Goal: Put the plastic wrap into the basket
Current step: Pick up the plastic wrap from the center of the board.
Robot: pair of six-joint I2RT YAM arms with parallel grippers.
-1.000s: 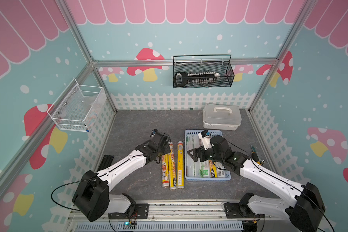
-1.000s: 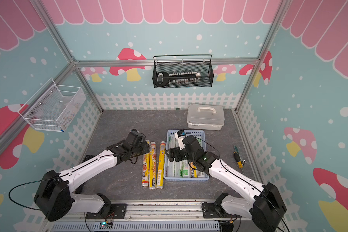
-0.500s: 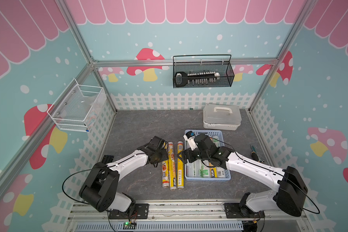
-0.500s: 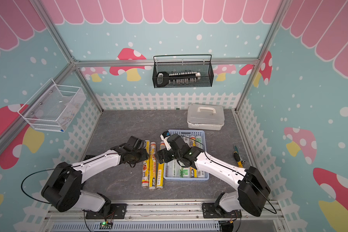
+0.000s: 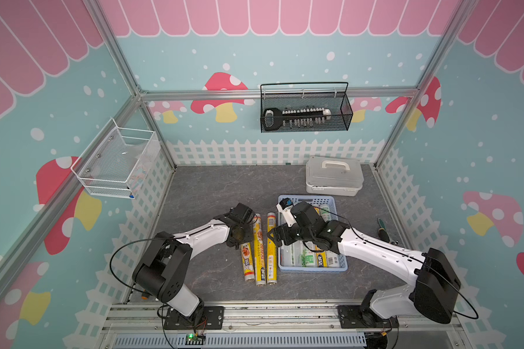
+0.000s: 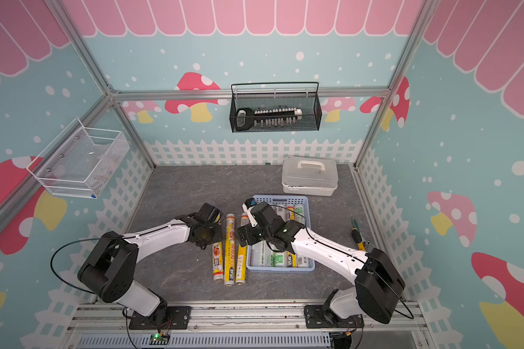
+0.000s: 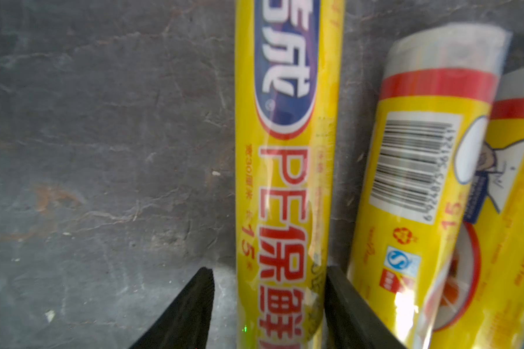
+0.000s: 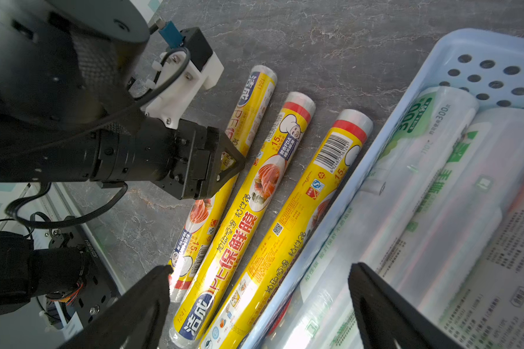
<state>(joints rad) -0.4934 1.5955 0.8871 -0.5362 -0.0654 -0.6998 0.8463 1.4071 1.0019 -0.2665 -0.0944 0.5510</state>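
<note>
Nearest me, three yellow rolls of plastic wrap (image 5: 260, 256) lie side by side on the table (image 5: 212, 196), at 9 o'clock of the light-blue basket (image 5: 313, 268), which holds further rolls (image 5: 303, 256). The left gripper (image 7: 270, 273) straddles the 9 o'clock roll, narrowly parted, not clamped. The right gripper (image 8: 259, 267) hangs wide open over the basket's 9 o'clock rim. Beyond the basket, at 12 o'clock, sits a white lidded box (image 5: 333, 175).

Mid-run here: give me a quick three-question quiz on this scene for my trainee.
1. How many yellow rolls lie on the table, outside the basket?
2. True or false: the right gripper is open and empty.
3. The left gripper has its jaws either side of which? A) roll farthest from the basket B) middle roll C) roll nearest the basket
Key: 1 three; 2 true; 3 A.
</note>
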